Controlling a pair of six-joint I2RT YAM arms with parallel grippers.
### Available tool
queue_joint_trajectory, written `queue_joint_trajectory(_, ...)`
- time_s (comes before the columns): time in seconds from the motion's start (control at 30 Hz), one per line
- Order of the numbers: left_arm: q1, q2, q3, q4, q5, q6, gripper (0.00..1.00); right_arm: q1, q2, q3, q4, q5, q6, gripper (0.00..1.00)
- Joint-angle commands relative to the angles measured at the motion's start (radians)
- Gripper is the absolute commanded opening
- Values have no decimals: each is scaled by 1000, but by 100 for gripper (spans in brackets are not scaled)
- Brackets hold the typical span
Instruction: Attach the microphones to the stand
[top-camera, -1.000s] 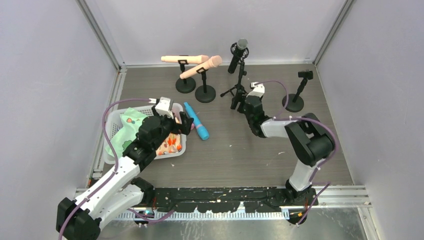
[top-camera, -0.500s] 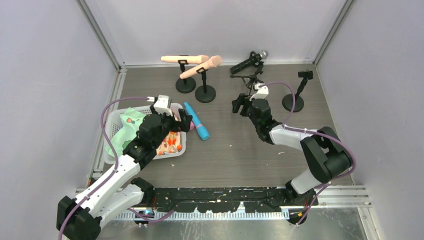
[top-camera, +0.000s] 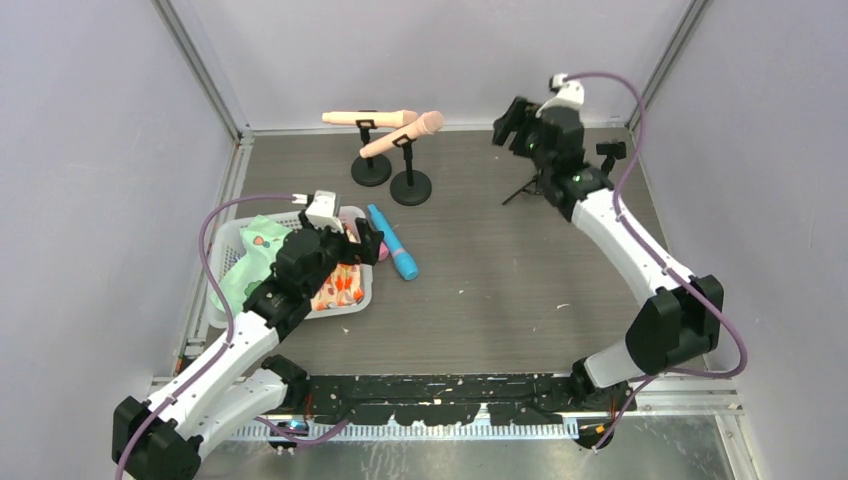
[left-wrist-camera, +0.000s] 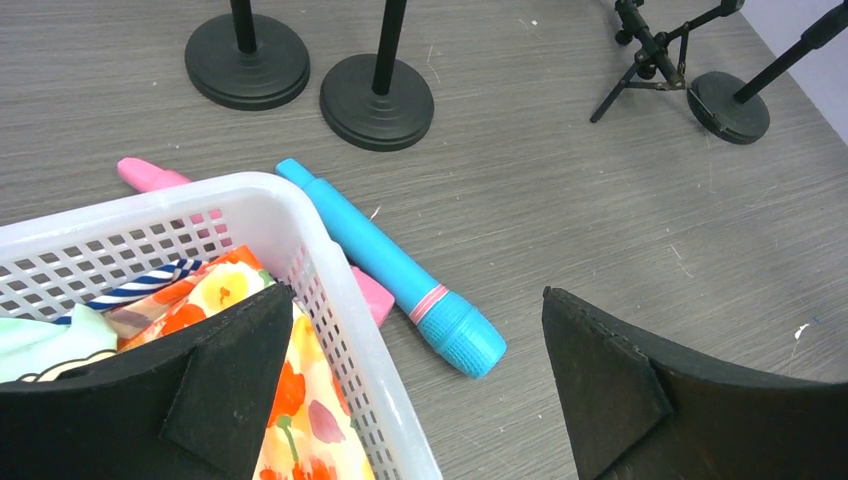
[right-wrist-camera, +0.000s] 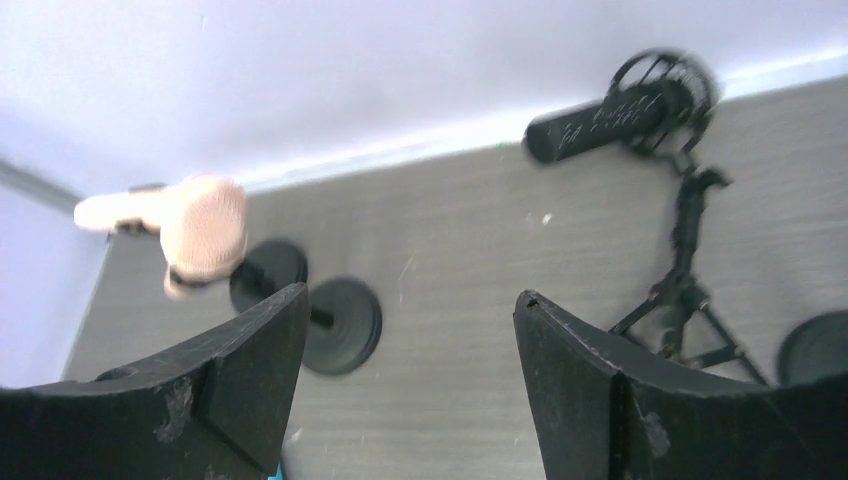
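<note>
Three mics on stands, blue mic on the tabletop, both jaws empty.
Left jaws spread wide, holding nothing, hovering well above the basket's right edge with the blue mic showing between them in the wrist view, no contact. The blue mic lies flat on the tabletop, just beside the basket's right wall, head toward the near edge. Right jaws also wide open and empty, raised high at the far right. Two peach mics each sit clipped on a round-base stand at far centre. The black mic sits in the ring mount of a tripod, tilted close to level; the top view mostly hides it behind the right arm. Another stand is at the far right.
</note>
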Motion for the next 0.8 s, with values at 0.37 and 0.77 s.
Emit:
queue_joint_trajectory(0.37,4,3,79,-56,18,-32,95,-209,586,836,-700,36,-118,79)
queue_joint_trajectory(0.77,4,-14,72,-85,32,-48,95,-300,850,1042,-787,1,-67,72)
